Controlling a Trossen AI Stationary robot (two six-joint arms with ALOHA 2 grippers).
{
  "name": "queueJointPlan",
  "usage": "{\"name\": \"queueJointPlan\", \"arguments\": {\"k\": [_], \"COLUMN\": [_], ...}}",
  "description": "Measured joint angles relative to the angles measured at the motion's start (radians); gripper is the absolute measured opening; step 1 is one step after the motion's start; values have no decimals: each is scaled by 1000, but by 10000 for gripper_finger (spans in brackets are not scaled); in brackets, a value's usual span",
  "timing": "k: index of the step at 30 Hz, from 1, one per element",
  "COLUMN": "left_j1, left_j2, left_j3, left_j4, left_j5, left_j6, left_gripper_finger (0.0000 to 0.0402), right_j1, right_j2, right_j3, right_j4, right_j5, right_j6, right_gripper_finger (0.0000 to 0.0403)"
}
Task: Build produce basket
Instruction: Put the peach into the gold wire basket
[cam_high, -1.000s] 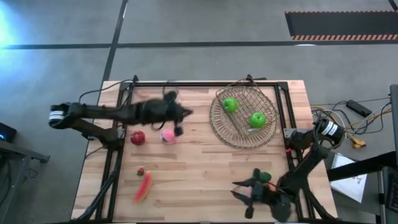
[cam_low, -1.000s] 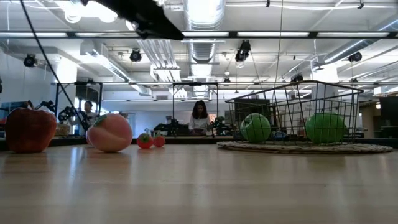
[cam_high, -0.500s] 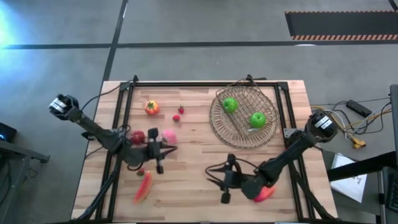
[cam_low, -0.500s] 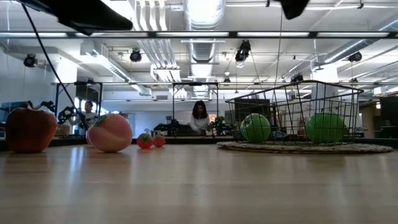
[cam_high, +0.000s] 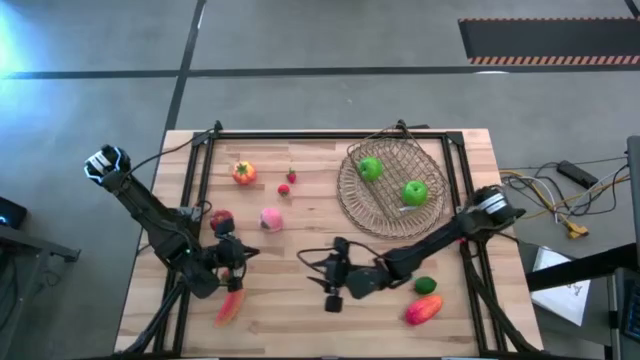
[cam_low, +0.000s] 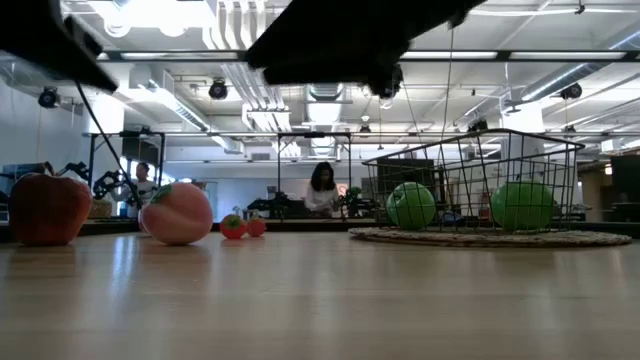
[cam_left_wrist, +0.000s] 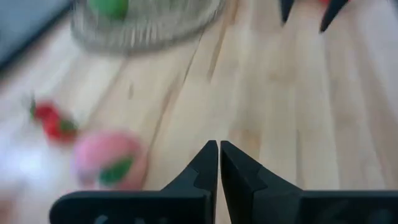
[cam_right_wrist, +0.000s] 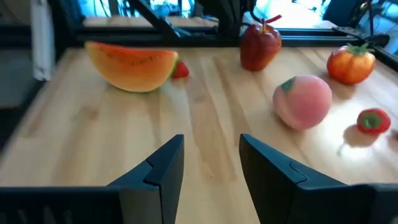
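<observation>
Nearest the front edge of the tabletop (cam_high: 300, 300), the left hand (cam_high: 232, 258) hovers with fingers pressed together and empty by the melon slice (cam_high: 230, 300), and the right hand (cam_high: 332, 277) hangs open mid-board. They face each other with the peach (cam_high: 270, 219) off to one side, so they could collide or knock it rolling. Farther back, the basket (cam_high: 392, 190) holds two green apples (cam_high: 414, 192), with open wood between.

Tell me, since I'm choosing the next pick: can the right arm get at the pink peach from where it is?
Probably yes. The right gripper is open over bare wood, the pink peach stands clear ahead and to one side of its fingers, and nothing lies between them. The red apple sits apart.
</observation>
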Motion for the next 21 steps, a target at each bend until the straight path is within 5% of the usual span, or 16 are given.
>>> {"name": "queueJointPlan", "arguments": {"k": [5, 9, 15, 21], "left_j1": [-2, 0, 21, 29], "left_j2": [2, 4, 2, 16], "left_j3": [-36, -73, -118, -148], "left_j4": [-118, -120, -114, -113], "left_j5": [74, 71, 56, 42], "left_j6": [-243, -292, -341, -371], "left_gripper_finger": [1, 1, 1, 1], "right_j1": [-61, -135, -283, -396], "right_j2": [128, 190, 223, 223], "right_j3": [162, 281, 336, 336], "right_j4": [-49, -139, -162, -155], "right_j5": [-4, -17, -264, -358], "right_j6": [-140, -199, -207, -198], "right_gripper_finger": [148, 158, 215, 274]}}
